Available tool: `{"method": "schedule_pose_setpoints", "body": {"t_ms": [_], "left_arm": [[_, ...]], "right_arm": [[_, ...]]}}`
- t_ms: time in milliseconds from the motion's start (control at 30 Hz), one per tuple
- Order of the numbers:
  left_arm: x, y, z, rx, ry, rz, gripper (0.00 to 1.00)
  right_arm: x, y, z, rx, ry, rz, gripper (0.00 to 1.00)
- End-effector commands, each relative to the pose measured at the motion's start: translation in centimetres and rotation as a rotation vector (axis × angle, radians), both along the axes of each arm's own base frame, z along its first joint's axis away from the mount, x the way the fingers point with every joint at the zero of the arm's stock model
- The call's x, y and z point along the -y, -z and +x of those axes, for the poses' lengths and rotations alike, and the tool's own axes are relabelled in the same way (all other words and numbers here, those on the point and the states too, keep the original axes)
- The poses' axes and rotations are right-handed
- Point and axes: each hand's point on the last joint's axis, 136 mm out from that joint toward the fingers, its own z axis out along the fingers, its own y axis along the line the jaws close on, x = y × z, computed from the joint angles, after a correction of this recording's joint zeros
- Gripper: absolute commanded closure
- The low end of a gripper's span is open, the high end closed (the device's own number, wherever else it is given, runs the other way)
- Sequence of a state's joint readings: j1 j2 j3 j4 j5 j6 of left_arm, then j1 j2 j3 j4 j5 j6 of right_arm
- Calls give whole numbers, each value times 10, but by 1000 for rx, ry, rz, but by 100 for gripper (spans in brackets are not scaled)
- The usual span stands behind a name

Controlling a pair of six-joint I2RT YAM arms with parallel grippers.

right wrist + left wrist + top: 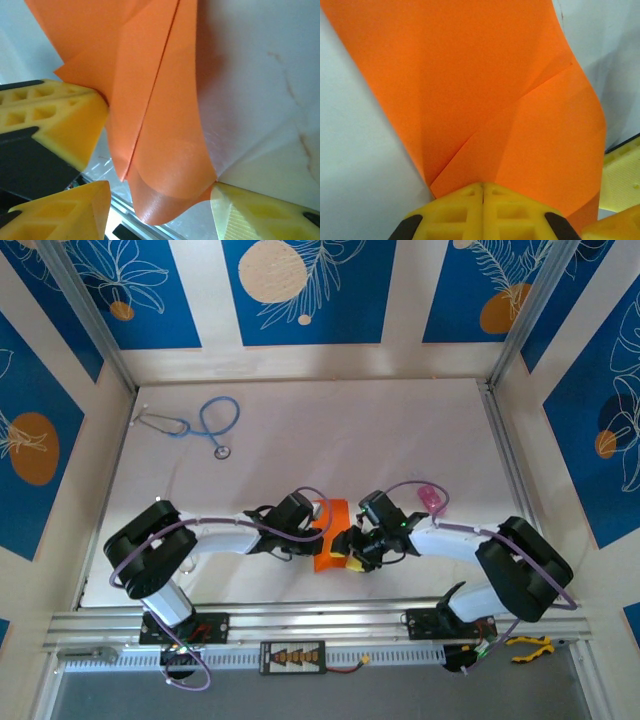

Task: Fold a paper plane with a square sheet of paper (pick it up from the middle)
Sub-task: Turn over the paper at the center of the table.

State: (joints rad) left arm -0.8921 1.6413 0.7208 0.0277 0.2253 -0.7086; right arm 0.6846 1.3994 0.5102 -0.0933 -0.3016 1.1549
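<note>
My left gripper [482,189] was clamped on the creased orange paper [470,75]; my right gripper [160,195] stood with jaws apart, the paper's edge between them.

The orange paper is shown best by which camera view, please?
Left wrist: the orange paper spreads wide, creases plain. Right wrist shows folded layers close up; top external, a small distant patch.

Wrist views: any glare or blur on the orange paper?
Left wrist: orange paper evenly lit, creases crisp, soft shading along the fold. Right wrist: pale sheen on its curled lower edge; right claw's fingers slightly soft.
</note>
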Motion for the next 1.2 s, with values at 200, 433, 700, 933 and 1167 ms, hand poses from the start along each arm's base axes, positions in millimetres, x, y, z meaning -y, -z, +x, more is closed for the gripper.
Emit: {"method": "schedule_pose_setpoints", "body": {"t_ms": [200,433,700,933,1167], "left_arm": [[-16,14,-8,-47,-28,54,98],[-17,11,-7,-39,-41,48,98],[-16,3,-4,-23,-58,24,98],[-13,-16,1,13,-80,-21,95],[-30,-51,10,128,-137,-28,83]], "right_arm": [[-12,-12,57,208,29,77,49],[-12,-8,69,220,33,63,58],[-9,0,71,200,37,51,67],[-5,-2,71,210,27,69,87],[4,-30,78,306,-12,22,94]]}}
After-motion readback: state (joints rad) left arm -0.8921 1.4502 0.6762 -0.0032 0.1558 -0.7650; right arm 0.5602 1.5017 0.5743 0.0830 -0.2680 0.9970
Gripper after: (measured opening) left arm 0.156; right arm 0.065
